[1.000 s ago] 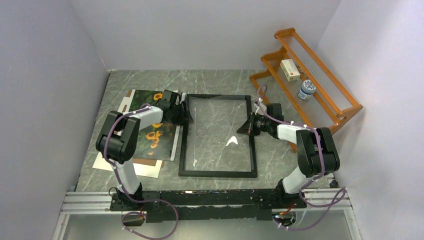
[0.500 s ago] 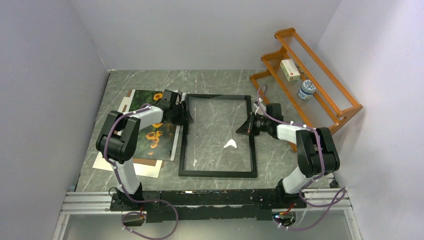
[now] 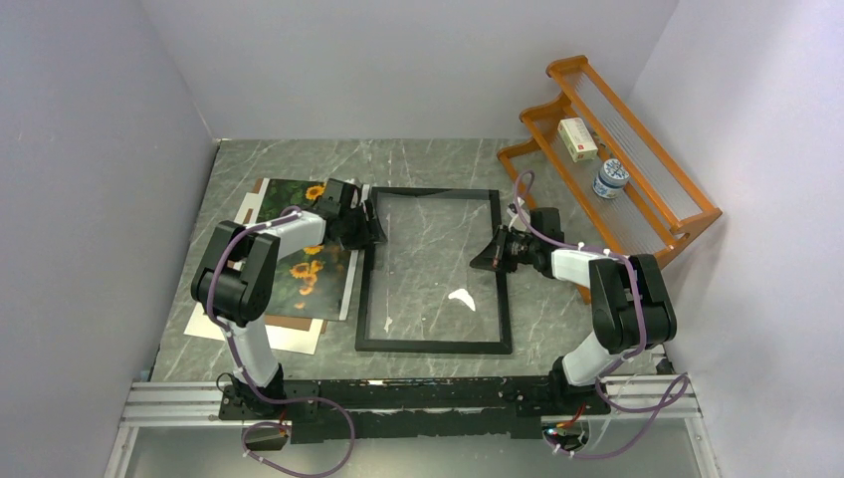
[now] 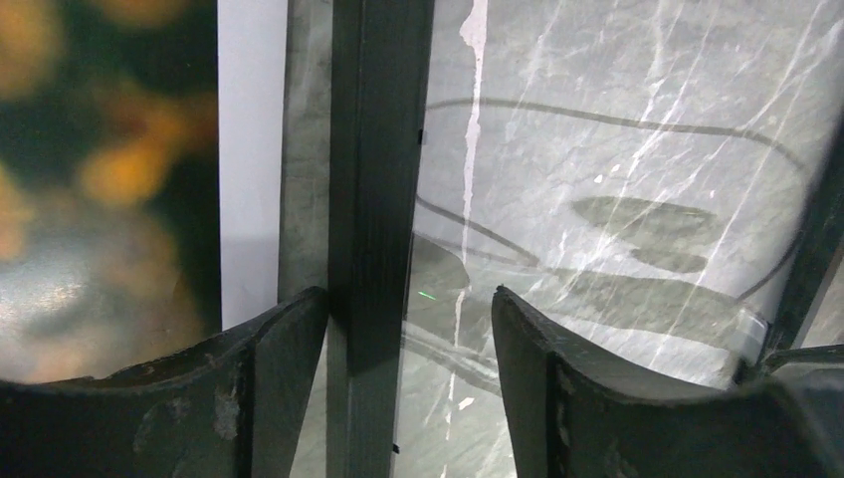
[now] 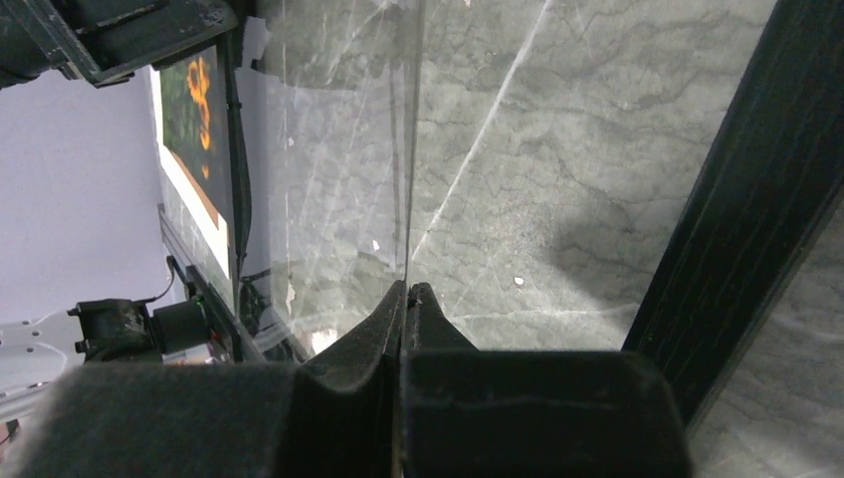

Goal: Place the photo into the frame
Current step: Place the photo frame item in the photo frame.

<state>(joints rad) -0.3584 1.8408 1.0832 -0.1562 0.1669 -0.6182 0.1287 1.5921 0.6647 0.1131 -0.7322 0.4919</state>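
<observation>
Right claw (image 5: 408,291) pinches the pane (image 5: 328,149) by its edge, inside the frame (image 3: 435,346) rail. Left claw (image 4: 406,299) is spread, straddling the frame's left rail. Glare (image 3: 461,297) has slid nearer over the last second, so the pane is probably tilting. Photo (image 3: 304,284) lies left of the frame, not yet inserted.

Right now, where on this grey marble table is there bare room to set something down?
Free: the grey marble table strip between the black rectangular picture frame and the back wall, and the near-right patch between frame and right arm. Crowded: the left, where the sunflower photo stack and the open left gripper sit, and the orange wooden rack side.
</observation>
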